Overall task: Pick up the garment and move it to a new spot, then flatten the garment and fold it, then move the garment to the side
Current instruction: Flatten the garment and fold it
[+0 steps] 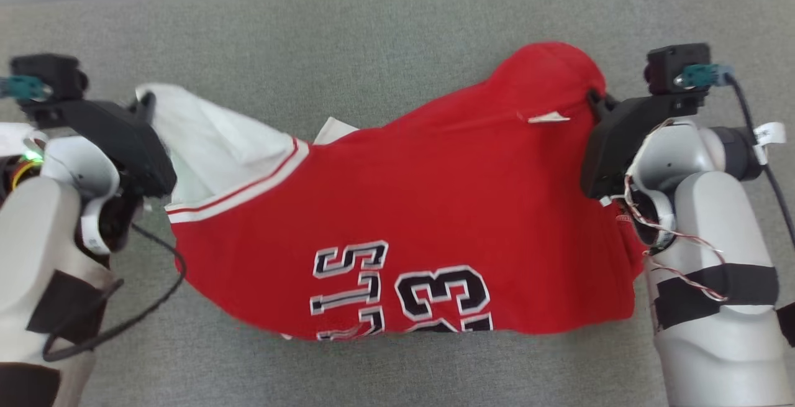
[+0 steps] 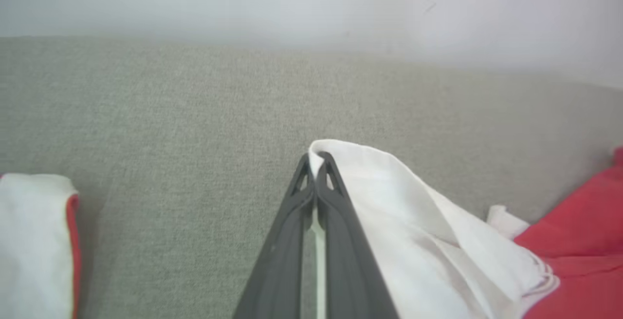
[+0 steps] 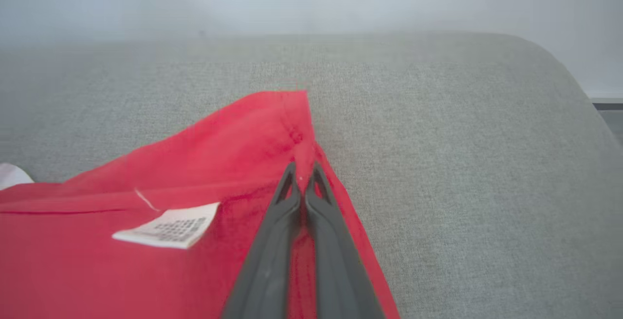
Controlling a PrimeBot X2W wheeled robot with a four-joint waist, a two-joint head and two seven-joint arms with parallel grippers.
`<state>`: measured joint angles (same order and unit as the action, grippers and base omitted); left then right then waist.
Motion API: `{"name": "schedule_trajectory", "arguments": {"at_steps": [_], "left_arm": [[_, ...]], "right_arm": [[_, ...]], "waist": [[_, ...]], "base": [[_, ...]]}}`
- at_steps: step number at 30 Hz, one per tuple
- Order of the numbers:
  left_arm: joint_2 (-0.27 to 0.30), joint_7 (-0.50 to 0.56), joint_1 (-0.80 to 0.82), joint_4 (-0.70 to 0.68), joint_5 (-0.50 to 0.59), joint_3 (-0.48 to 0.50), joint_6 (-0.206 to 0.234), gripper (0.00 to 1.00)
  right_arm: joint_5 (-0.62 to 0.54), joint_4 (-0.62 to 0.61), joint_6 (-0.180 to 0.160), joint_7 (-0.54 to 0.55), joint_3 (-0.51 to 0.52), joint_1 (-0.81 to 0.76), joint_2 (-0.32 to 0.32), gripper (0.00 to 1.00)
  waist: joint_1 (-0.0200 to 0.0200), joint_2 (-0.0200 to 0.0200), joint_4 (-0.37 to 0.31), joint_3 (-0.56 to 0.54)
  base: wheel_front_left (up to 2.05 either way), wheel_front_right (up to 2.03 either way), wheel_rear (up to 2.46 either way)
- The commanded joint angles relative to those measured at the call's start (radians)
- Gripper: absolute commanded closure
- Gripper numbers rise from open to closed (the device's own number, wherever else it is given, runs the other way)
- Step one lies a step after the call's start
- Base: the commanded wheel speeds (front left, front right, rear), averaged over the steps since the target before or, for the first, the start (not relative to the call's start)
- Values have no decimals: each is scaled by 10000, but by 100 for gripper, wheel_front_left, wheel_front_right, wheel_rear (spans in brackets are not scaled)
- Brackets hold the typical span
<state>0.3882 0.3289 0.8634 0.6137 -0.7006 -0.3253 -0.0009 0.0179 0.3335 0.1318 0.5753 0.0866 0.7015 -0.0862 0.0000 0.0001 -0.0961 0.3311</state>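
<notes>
Garment (image 1: 435, 208) stretched between 2 hands across grey surface (image 1: 372, 22)
Left hand (image 2: 316, 163) pinched shut on white edge; right hand (image 3: 302, 173) pinched shut on red corner; white label (image 3: 168, 231) just beside right hand

We grip the garment (image 1: 404, 196) at both ends, arms spread wide.
Our left gripper (image 2: 316, 159) presses its two dark fingers together on a white edge, and our right gripper (image 3: 302, 169) pinches a red edge the same way. Our left forearm (image 1: 37, 258) and right forearm (image 1: 714, 283) rise from the head view's lower corners.
</notes>
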Motion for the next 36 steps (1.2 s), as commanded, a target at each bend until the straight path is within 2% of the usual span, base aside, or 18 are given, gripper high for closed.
{"name": "schedule_trajectory", "arguments": {"at_steps": [1, 5, 11, 16, 19, 22, 25, 29, 33, 36], "left_arm": [[-70, -191, 134, -111, -245, 162, -79, 100], [-259, -954, 207, -648, -1084, 986, -444, 100], [-375, -1632, 424, -1734, -1881, 1843, -549, 100], [-433, -1656, 714, -2750, -2215, 2200, -402, 100], [-412, -1497, 1035, -3248, -2340, 2342, -128, 100], [-353, -1408, 1440, -3436, -2264, 2380, 83, 100], [-318, -1540, 2324, -3350, -1925, 2372, 441, 100], [-487, -2604, 3718, -2758, -1238, 2333, 657, 100], [-988, -4307, 5031, -2091, -1079, 2519, 247, 100], [-1308, -5436, 5866, -1776, -1128, 2748, -289, 100]], "right_arm": [[144, -136, -25, -72, 36, 47, -80, 100], [1080, -844, -23, -43, 251, -43, -136, 100], [2354, -2151, -23, 381, 610, -253, -348, 100], [3125, -3110, -23, 884, 854, -282, -472, 100], [3467, -3417, -23, 1204, 802, 80, -483, 100], [3660, -3379, -23, 1081, 753, 600, -348, 100], [3601, -2791, -23, 356, 464, 1728, -275, 100], [2661, -1132, -23, -1549, 190, 3776, -191, 100], [1503, 532, -23, -4102, 695, 5674, -30, 100], [742, 1439, -23, -5801, 1230, 6855, 102, 100]], "waist": [[0, -1, -21, -243], [0, -1, -36, -664], [0, -1, -61, -1272], [0, -1, -146, -1400], [0, -1, -291, -1050], [0, -1, -420, -595], [0, -1, -647, 246], [0, -1, -851, 1128], [0, -1, -833, 1453], [0, -1, -733, 1532]], "base": [[0, 0, 0], [0, 0, 0], [0, 0, 0], [0, 0, 0], [0, 0, 0], [0, 0, 0], [0, 0, 0], [0, 0, 0], [0, 0, 0], [0, 0, 0]]}}
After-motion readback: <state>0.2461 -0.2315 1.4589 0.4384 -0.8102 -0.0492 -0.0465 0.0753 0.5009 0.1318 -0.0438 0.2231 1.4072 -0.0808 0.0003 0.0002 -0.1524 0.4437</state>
